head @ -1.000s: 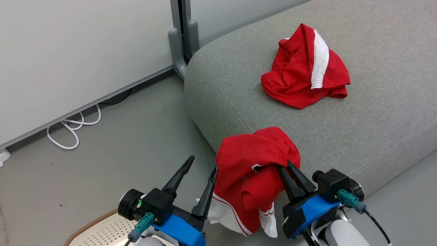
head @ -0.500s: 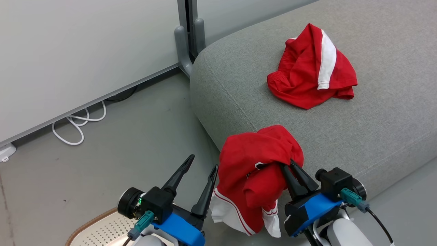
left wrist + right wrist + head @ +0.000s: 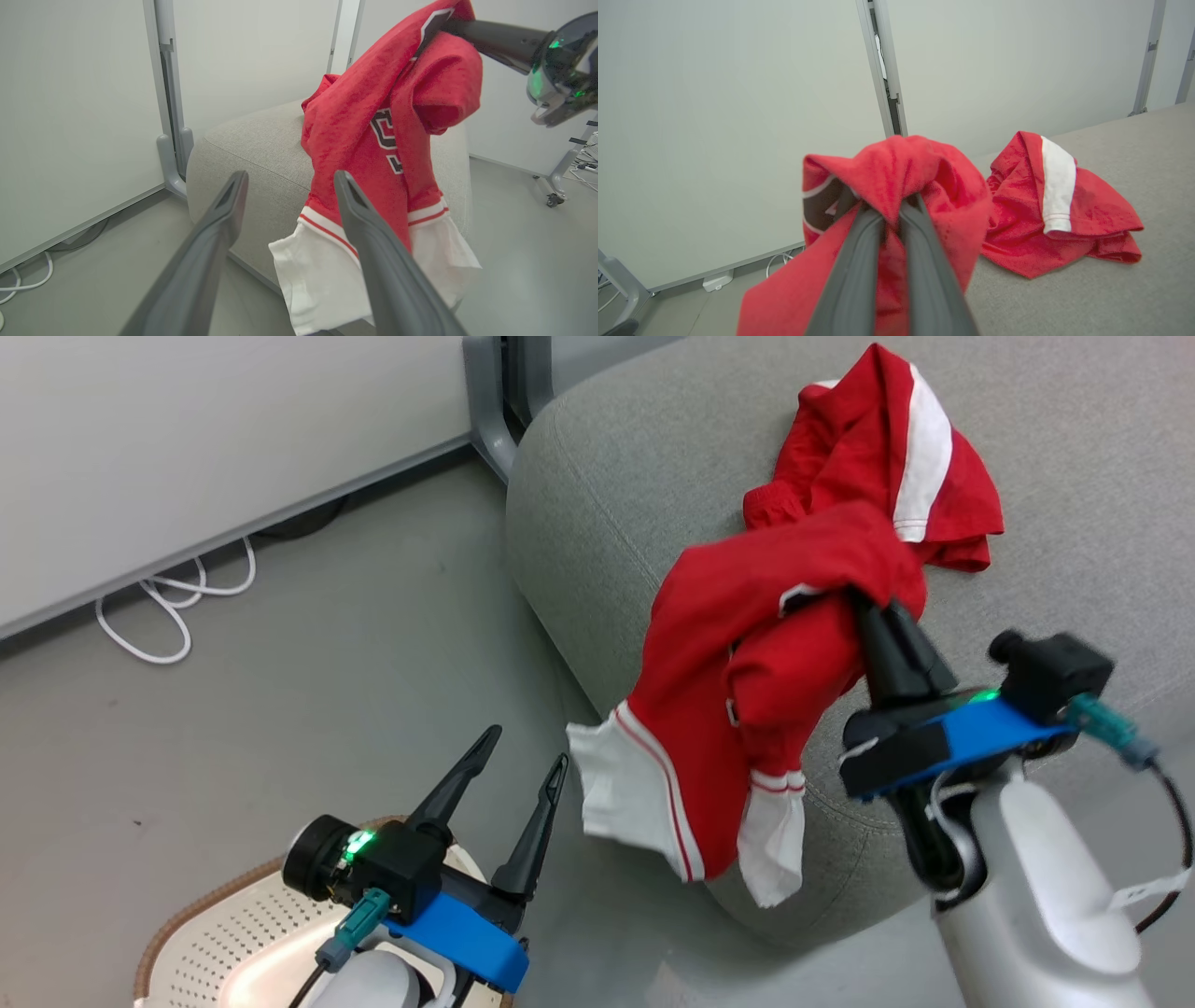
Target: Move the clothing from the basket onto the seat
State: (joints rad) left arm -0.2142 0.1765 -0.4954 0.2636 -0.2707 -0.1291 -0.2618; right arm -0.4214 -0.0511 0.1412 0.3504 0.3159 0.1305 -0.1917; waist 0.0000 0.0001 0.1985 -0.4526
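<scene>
Nearing the finish, judging by how things lie. Counting one garment (image 3: 868,448) as done: lying crumpled on the sofa (image 3: 635,476), well in from its edge. Carrying the jersey (image 3: 738,653) in the right gripper (image 3: 878,625), pinching a bunched fold of it between fingers pressed close together. Holding it up in the air by the sofa's rounded front corner, overlapping the lying garment in the head view, letting the white sleeves dangle past the cushion's edge. Not resting it on the sofa yet.

Hovering the left gripper (image 3: 525,747) low, just above the basket (image 3: 224,924), fingers spread wide apart and gripping nothing.

Probably leaving this to do: bringing the jersey farther in over the cushion, lowering it, and parting the fingers.

Seeing just a part of the basket at the bottom left of the head view: perforated cream plastic and brown rim, with no red cloth there. Hiding the rest under the left arm, so not being able to tell whether anything is lying in it.
</scene>
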